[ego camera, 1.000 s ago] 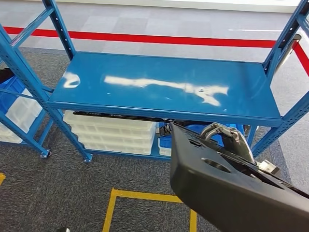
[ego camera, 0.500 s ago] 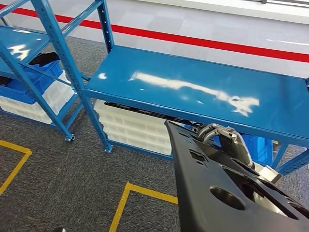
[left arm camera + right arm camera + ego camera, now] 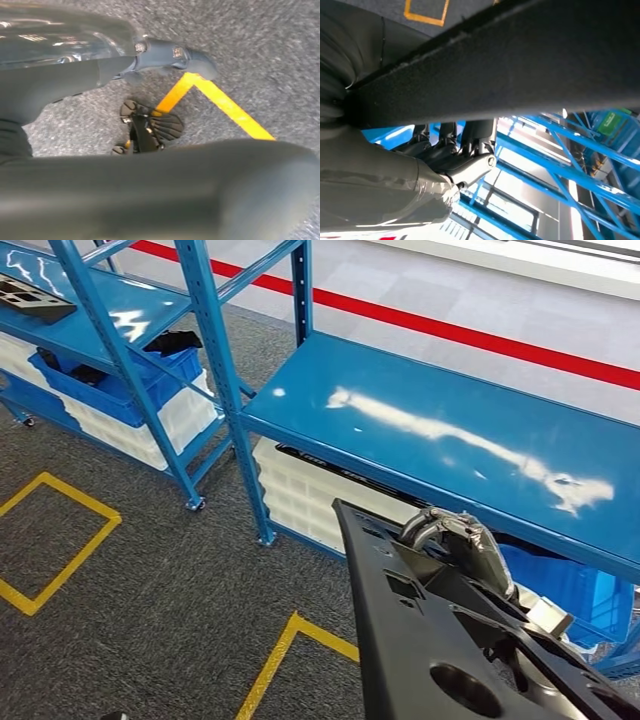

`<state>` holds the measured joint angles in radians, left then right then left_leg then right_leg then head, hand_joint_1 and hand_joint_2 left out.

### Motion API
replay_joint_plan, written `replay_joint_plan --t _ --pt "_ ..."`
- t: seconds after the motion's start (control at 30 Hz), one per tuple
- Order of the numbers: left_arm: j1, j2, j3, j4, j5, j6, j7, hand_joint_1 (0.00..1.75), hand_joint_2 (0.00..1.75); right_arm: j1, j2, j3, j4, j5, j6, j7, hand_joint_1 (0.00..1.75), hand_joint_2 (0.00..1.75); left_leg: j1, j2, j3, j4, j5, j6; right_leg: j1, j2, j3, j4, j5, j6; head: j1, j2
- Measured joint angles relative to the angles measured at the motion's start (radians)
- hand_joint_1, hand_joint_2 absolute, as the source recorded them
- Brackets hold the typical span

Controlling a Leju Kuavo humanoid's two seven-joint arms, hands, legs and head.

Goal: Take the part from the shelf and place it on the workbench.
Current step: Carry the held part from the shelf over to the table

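Beyond the right hand (image 3: 460, 543) stands the blue shelf (image 3: 453, 430), its wide glossy deck bare in the head view, with white bins (image 3: 302, 495) and a blue bin (image 3: 581, 590) on the level below the hand. The large black part (image 3: 445, 640) is off the shelf, held up in front of the robot by that right hand, whose fingers (image 3: 444, 140) curl over its edge. The left hand (image 3: 166, 55) hangs over grey carpet and yellow floor tape (image 3: 222, 102), thumb apart, holding nothing.
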<state>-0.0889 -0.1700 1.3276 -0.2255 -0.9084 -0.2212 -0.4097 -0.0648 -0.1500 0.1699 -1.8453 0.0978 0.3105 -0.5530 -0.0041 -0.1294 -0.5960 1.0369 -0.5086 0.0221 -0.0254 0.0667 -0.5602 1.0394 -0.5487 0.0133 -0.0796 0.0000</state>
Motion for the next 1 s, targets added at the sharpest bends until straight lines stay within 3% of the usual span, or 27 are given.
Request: replay_joint_plan --t 0.03,0.1,0.17,0.23,0.27,0.3,0.37,0.43,0.5,0.53,0.6,0.67,0.7,0.73,0.77,0.83,0.9,0.97,1.0 --pt "0.003 0.002 0.000 0.000 0.001 0.002 0.002 0.00 1.75 0.005 0.001 0.001 0.000 0.004 0.000 -0.008 1.75 1.75 -0.001 0.008 -0.003 0.006 -0.005 -0.005 -0.002 -0.014 0.003 -0.002 0.000 -0.005 -0.002 0.000" --pt "0.002 0.006 0.001 0.000 0.003 0.007 0.009 0.00 1.75 0.020 0.004 0.002 0.000 0.010 0.000 -0.023 1.75 1.75 -0.002 0.056 -0.030 0.063 -0.041 -0.018 -0.007 -0.045 0.008 -0.006 0.000 -0.013 -0.005 0.000" --pt "-0.001 0.010 0.001 0.000 0.006 0.012 0.019 0.00 1.75 0.040 0.006 0.005 0.000 0.019 0.001 -0.036 1.75 1.75 0.003 0.104 -0.091 0.185 -0.097 -0.033 -0.006 -0.077 0.011 -0.006 -0.005 -0.018 -0.007 0.000" --pt "0.002 0.015 0.003 0.000 0.009 0.020 0.032 0.00 1.75 0.058 0.008 0.013 0.000 0.029 0.002 -0.048 1.75 1.75 0.012 0.117 -0.132 0.264 -0.114 -0.042 -0.006 -0.107 0.013 -0.006 -0.010 -0.018 -0.007 0.000" --pt "0.004 0.018 0.005 0.000 0.011 0.024 0.039 0.00 1.75 0.064 0.010 0.019 0.001 0.033 0.002 -0.052 1.75 1.75 0.015 0.122 -0.125 0.250 -0.096 -0.044 -0.007 -0.121 0.016 -0.006 -0.012 -0.017 -0.007 0.000" --pt "0.007 0.020 0.007 0.000 0.013 0.029 0.045 0.00 1.75 0.069 0.012 0.024 0.001 0.037 0.002 -0.057 1.75 1.75 0.017 0.130 -0.099 0.198 -0.063 -0.044 -0.007 -0.133 0.021 -0.006 -0.016 -0.015 -0.007 0.000" --pt "0.007 0.026 0.010 0.000 0.014 0.040 0.057 0.00 1.75 0.076 0.015 0.034 0.001 0.043 0.001 -0.064 1.75 1.75 0.010 0.170 -0.033 0.067 -0.008 -0.036 -0.005 -0.157 0.030 -0.006 -0.024 -0.008 -0.007 0.000" --pt "0.005 0.030 0.014 0.000 0.013 0.056 0.074 0.00 1.75 0.081 0.016 0.042 0.001 0.050 0.000 -0.071 1.75 1.75 -0.001 0.198 -0.006 0.006 0.004 -0.024 -0.002 -0.177 0.036 -0.008 -0.029 0.001 -0.007 0.000" --pt "0.007 0.033 0.019 0.000 0.010 0.075 0.099 0.00 1.75 0.083 0.016 0.051 0.001 0.057 -0.003 -0.074 1.75 1.75 -0.006 0.185 -0.007 0.002 0.001 -0.012 -0.001 -0.195 0.043 -0.014 -0.032 0.012 -0.007 0.000" --pt "0.008 0.035 0.021 0.000 0.007 0.085 0.116 0.00 1.75 0.083 0.016 0.054 0.001 0.059 -0.004 -0.076 1.75 1.75 -0.005 0.175 -0.004 -0.004 0.003 -0.006 -0.003 -0.190 0.048 -0.013 -0.038 0.017 -0.007 0.000" --pt "0.007 0.036 0.023 0.000 -0.001 0.101 0.150 0.00 1.75 0.085 0.015 0.057 0.000 0.059 -0.005 -0.081 1.75 1.75 0.000 0.155 0.004 -0.017 0.009 0.007 -0.004 -0.141 0.034 0.034 -0.075 0.021 -0.006 0.000" --pt "0.002 0.036 0.024 0.000 -0.010 0.114 0.180 0.00 1.75 0.093 0.012 0.058 -0.001 0.058 -0.004 -0.085 1.75 1.75 0.001 0.132 0.006 -0.020 0.010 0.014 -0.004 -0.086 -0.026 0.156 -0.135 0.018 -0.005 0.000" --pt "0.000 0.036 0.024 0.000 -0.013 0.118 0.194 0.00 1.75 0.098 0.011 0.059 -0.001 0.058 -0.003 -0.085 1.75 1.75 0.000 0.119 0.007 -0.020 0.010 0.016 -0.003 -0.076 -0.060 0.217 -0.156 0.017 -0.004 0.000" --pt "-0.001 0.036 0.024 0.000 -0.016 0.122 0.207 0.00 1.75 0.103 0.011 0.060 -0.001 0.057 -0.001 -0.086 1.75 1.75 -0.001 0.105 0.008 -0.019 0.009 0.016 -0.002 -0.072 -0.084 0.254 -0.158 0.017 -0.004 0.000" --pt "0.000 0.035 0.024 0.000 -0.018 0.126 0.218 0.00 1.75 0.107 0.011 0.061 -0.001 0.056 0.001 -0.086 1.75 1.75 -0.001 0.091 0.009 -0.018 0.008 0.016 -0.001 -0.070 -0.092 0.254 -0.139 0.016 -0.005 0.000" --pt "0.001 0.033 0.024 0.000 -0.021 0.130 0.232 0.00 1.75 0.113 0.011 0.063 0.000 0.053 0.003 -0.086 1.75 1.75 0.000 0.061 0.013 -0.015 0.005 0.013 -0.002 -0.052 -0.059 0.149 -0.056 0.016 -0.004 0.000" --pt "-0.001 0.030 0.024 0.000 -0.022 0.132 0.236 0.00 1.75 0.119 0.011 0.066 0.002 0.049 0.005 -0.087 1.75 1.75 0.000 0.033 0.009 -0.004 -0.001 0.006 -0.006 0.000 -0.019 0.039 -0.001 0.013 -0.005 0.000" --pt "-0.001 0.029 0.024 0.000 -0.021 0.135 0.237 0.00 1.75 0.127 0.012 0.070 0.004 0.046 0.008 -0.088 1.75 1.75 0.003 0.008 0.000 0.003 -0.003 -0.002 -0.006 0.024 -0.009 0.009 0.001 0.008 -0.005 0.000" --pt "0.001 0.029 0.024 0.000 -0.021 0.136 0.237 0.00 1.75 0.129 0.013 0.072 0.004 0.045 0.008 -0.088 1.75 1.75 0.006 -0.004 -0.003 0.003 -0.002 -0.005 -0.005 0.013 -0.006 0.007 0.001 0.004 -0.005 0.000"
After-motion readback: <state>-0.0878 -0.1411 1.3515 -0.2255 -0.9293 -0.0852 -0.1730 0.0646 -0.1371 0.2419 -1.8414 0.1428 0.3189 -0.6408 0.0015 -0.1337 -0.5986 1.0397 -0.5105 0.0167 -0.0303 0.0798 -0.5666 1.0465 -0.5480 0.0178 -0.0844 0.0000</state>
